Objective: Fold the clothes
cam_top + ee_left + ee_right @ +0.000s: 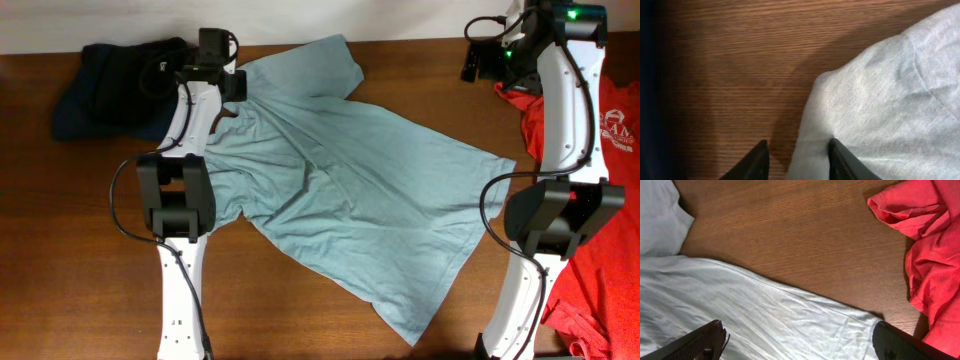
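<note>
A pale blue-grey T-shirt (pixel 350 190) lies spread out and creased, slanting across the middle of the table. My left gripper (pixel 232 90) is over its upper-left corner. In the left wrist view a rounded fold of that shirt (pixel 890 100) lies between the parted fingers of the left gripper (pixel 797 160); it touches the right finger, and bare wood shows beside the left one. My right gripper (pixel 478 62) hangs at the far right. Seen from the right wrist, the right gripper (pixel 802 345) is wide open above the shirt's edge (pixel 765 310), holding nothing. A coral-red T-shirt (pixel 600 130) lies bunched at the right.
A dark navy garment (pixel 110 90) is heaped at the far left, just beyond the left gripper, and shows as a dark strip (pixel 647 90) in the left wrist view. The red T-shirt (pixel 935 255) lies partly under the right arm. Brown wooden table (pixel 60 250) shows around the clothes.
</note>
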Controlling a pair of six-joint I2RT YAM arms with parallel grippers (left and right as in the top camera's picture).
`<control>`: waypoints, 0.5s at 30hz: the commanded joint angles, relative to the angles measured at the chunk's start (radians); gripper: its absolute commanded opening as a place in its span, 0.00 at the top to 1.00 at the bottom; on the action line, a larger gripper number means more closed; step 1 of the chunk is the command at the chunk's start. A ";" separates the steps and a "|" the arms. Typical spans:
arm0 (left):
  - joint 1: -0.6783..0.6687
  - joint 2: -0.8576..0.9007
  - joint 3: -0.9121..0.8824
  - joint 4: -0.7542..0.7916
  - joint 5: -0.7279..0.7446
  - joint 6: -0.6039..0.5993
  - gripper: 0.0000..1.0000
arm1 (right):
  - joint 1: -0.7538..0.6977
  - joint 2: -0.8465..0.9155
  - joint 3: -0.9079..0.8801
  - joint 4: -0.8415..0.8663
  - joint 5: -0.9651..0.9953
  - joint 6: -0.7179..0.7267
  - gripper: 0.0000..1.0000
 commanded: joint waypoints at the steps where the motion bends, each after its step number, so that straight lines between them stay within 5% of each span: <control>1: 0.016 0.045 -0.025 -0.039 -0.053 -0.004 0.51 | -0.001 -0.008 0.012 0.000 0.009 -0.003 0.01; 7: 0.000 0.016 0.075 -0.090 -0.049 -0.005 0.07 | -0.001 -0.008 0.012 0.001 0.009 -0.003 0.01; 15: -0.033 -0.116 0.346 -0.380 0.048 -0.197 0.01 | -0.001 -0.008 0.012 0.000 0.009 -0.003 0.01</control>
